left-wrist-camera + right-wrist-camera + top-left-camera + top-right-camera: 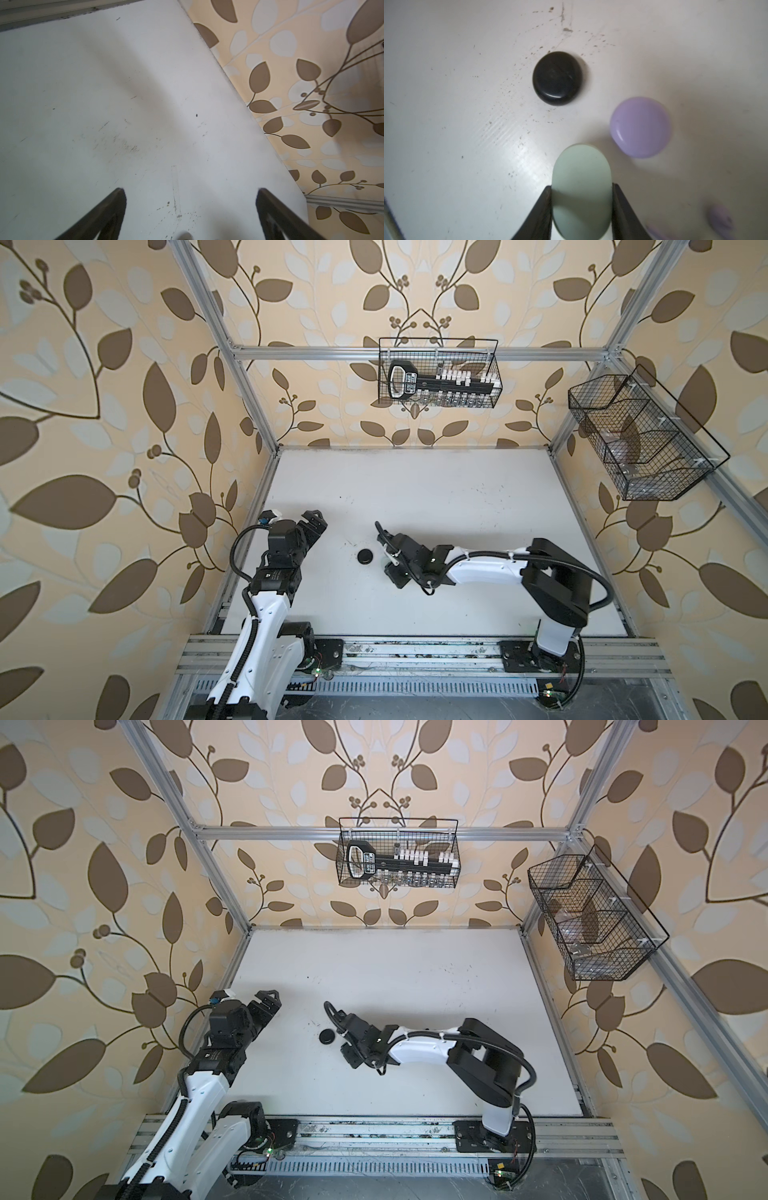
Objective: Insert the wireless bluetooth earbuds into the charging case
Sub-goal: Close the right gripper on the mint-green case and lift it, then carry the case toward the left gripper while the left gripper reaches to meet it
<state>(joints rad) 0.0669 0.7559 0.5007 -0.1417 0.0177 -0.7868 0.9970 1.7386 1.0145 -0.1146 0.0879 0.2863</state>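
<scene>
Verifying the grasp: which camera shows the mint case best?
Right wrist view: the mint case sits close up between the fingers of the right end effector, both touching its sides. In both top views the right arm hides it. The left wrist view misses it.

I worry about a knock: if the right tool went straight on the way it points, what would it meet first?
Most likely the black case, lying closed on the table just ahead, slightly off the line. The right tool grips a pale green case; depth is unclear.
</scene>
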